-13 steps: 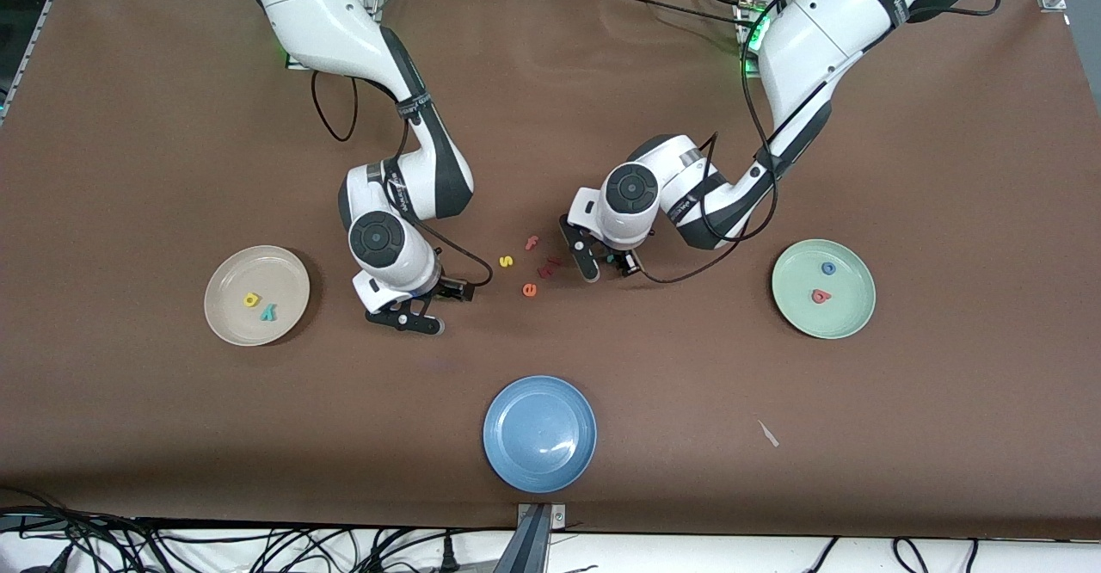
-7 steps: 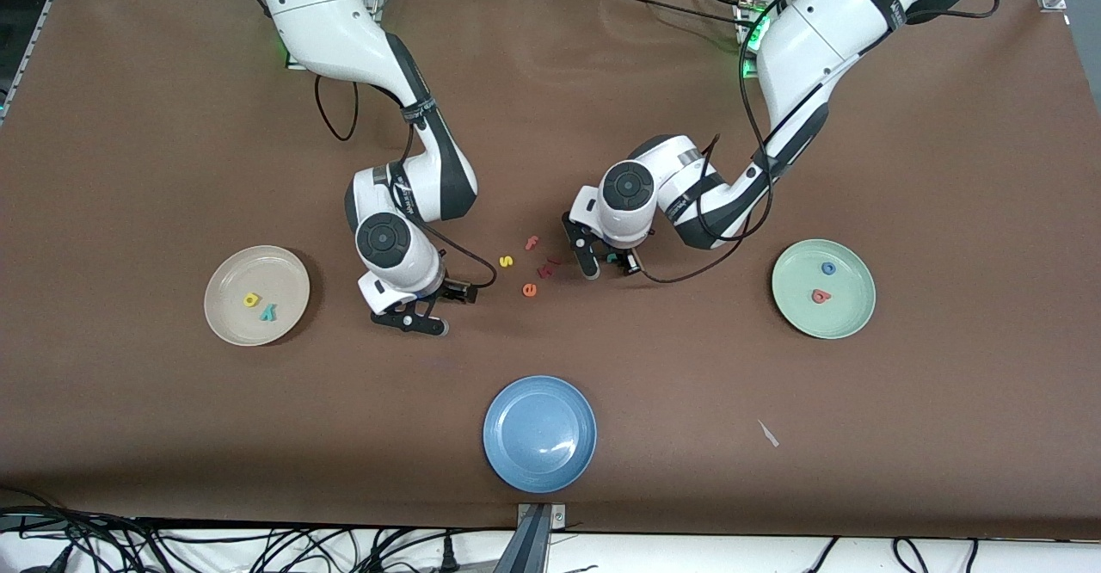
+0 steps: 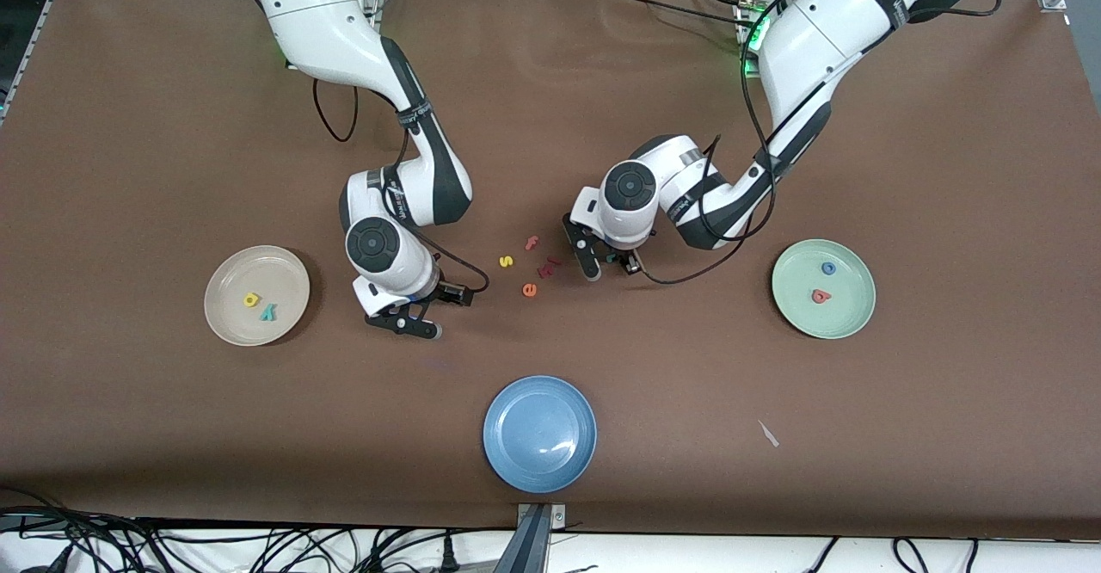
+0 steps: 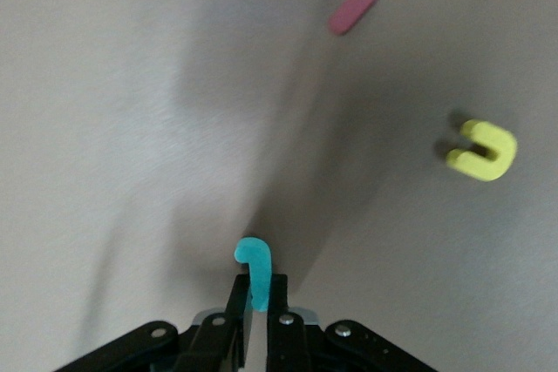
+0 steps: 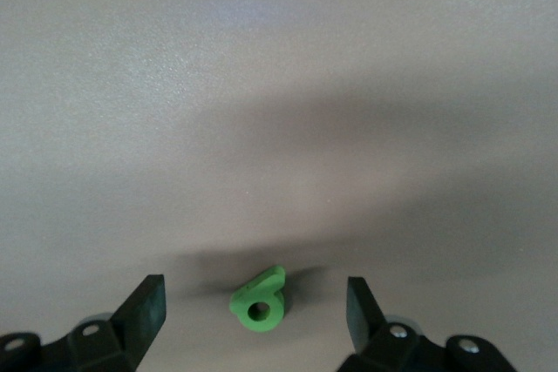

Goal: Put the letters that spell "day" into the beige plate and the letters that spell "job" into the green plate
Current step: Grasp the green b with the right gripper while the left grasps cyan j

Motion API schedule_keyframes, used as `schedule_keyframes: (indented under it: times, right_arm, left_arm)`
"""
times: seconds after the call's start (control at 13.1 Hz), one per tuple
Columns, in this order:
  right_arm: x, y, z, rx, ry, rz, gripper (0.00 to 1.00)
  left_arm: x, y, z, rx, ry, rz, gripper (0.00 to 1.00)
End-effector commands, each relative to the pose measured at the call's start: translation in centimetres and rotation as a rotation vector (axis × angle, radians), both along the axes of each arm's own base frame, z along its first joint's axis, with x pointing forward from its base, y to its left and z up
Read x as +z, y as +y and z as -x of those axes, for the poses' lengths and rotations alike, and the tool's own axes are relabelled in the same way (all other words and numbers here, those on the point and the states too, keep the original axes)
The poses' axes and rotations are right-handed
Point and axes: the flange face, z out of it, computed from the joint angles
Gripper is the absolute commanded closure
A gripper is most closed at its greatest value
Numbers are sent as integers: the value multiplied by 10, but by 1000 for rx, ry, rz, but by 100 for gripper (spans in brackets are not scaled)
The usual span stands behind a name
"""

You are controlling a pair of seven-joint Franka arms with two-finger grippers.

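right gripper (image 5: 255, 320) wide open, straddling green a (image 5: 259, 302) on table near beige plate (image 3: 225, 319) | centre, drop, pinch flat sides | left gripper (image 4: 255, 302) clamped on teal j (image 4: 255, 266) | lift straight, carry to green plate (image 3: 851, 325)

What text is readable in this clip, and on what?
"j": teal hook letter, shut in the left tool.
"a": green letter, on the table inside the open right tool.
"d", "y": yellow letter and teal letter in the beige plate.
"o", "b": blue letter and red letter in the green plate.
"s", "e", "f": loose yellow piece, orange piece, pink piece on the table.
Right arm band lettering: too small to read.
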Motion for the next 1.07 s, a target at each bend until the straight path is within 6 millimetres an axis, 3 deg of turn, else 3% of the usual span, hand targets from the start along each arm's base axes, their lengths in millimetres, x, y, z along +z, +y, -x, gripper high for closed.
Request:
schedule_keyframes:
  times: [0.0,0.31,0.54,0.69,0.77,0.92,0.99]
  right_arm:
    - [-7,-3,2,-1,5,-19,10]
    - [-16,-3,5,-11,26,-22,19]
    - [-17,-1,7,-11,27,-21,27]
    - [-18,0,9,-8,28,-20,35]
    - [-18,0,9,-8,28,-20,37]
    - [-19,1,10,-6,31,-19,47]
    - [-19,3,11,-4,32,-19,51]
  left_arm:
    - [51,33,-13,34,9,-104,100]
    - [100,118,-33,131,70,-308,100]
    - [103,207,-63,236,105,-331,100]
    - [100,263,-81,234,91,-358,100]
    - [92,279,-84,251,102,-346,100]
    - [55,287,-79,260,166,-326,100]
    - [43,303,-81,289,191,-312,100]
